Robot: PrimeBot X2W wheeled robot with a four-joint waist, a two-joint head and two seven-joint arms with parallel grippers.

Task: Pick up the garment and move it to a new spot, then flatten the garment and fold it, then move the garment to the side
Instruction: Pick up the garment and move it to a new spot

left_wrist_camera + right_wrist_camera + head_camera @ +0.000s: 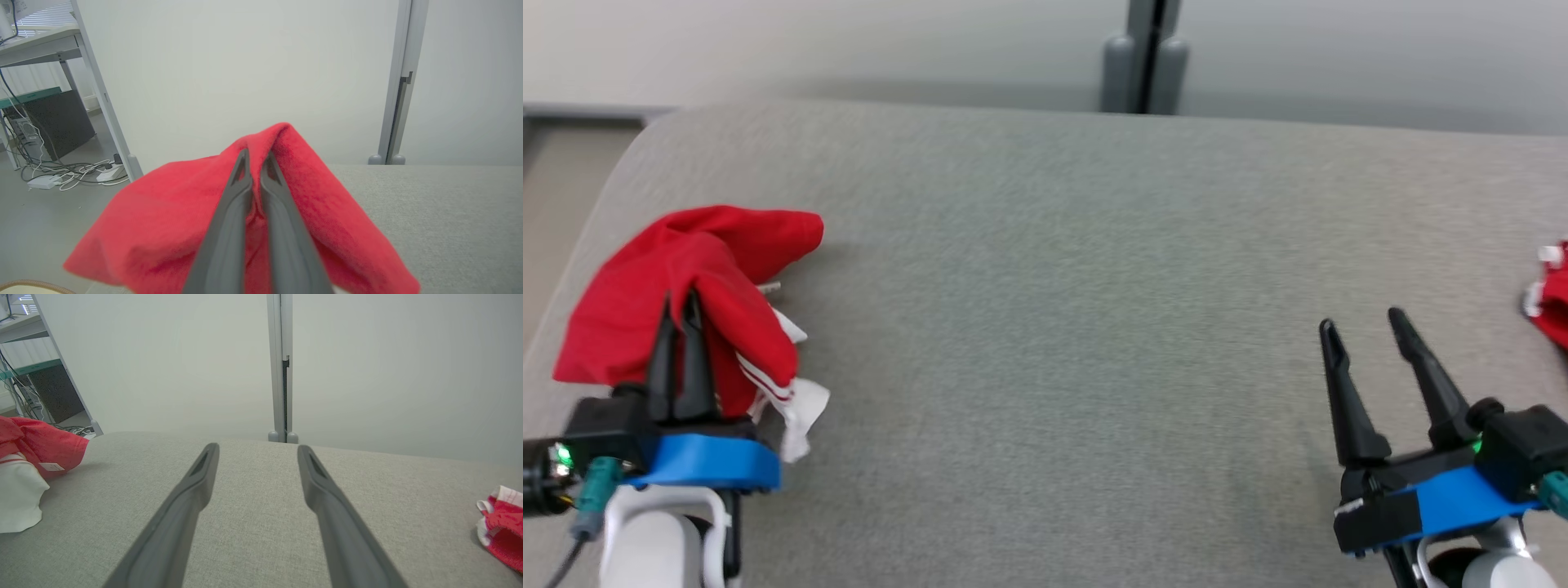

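Garment: red, crumpled, with white striped trim, clamped in the left gripper. Long dark fingers pressed together on a fold of the red cloth, no gap visible at the tips. Seen from the left wrist, cloth tented to a peak just past the fingertips, falling away on both sides of the fingers and spreading wider to their left. Far end of the red cloth lying on the grey padded surface, ahead of the fingertips and to their right. White striped part hanging just beside the gripper's right side, near its blue mount. Small label on the red cloth, facing the right gripper.

Right gripper: fingers spread wide, nothing between them, bare grey surface beneath. Well apart from the garment, far off to its right. Second red-and-white piece of cloth to this gripper's right, apart from it, cut off by the edge of the head view.

Straight ahead of the right gripper, beyond the surface's far edge: grey upright post against a pale wall. To the left of the left gripper, past the surface's rounded corner: floor with tangled cables, a dark computer case and a desk.
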